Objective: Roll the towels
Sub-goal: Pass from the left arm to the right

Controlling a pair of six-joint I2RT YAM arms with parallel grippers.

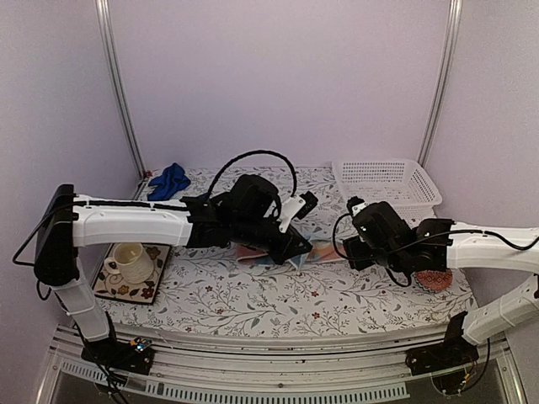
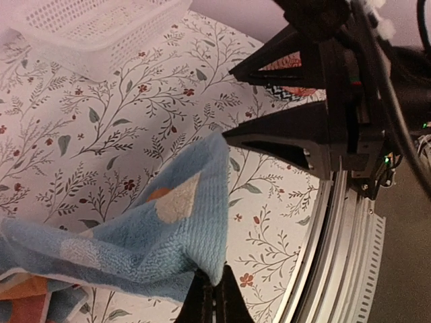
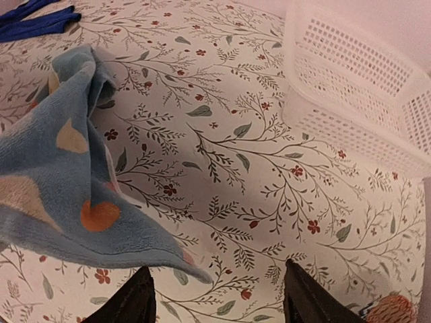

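Floral tabletop (image 1: 253, 295): cup (image 1: 130, 257) visible overhead only; light-blue towel (image 2: 135, 235) in every view.

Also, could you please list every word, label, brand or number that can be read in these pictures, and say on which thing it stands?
No text can be read in any view.
light-blue towel: only white and orange shapes, no letters.
tablecloth: leaf and flower print only.
white basket: plain, no label visible.
cup and its patterned mat: no writing visible.
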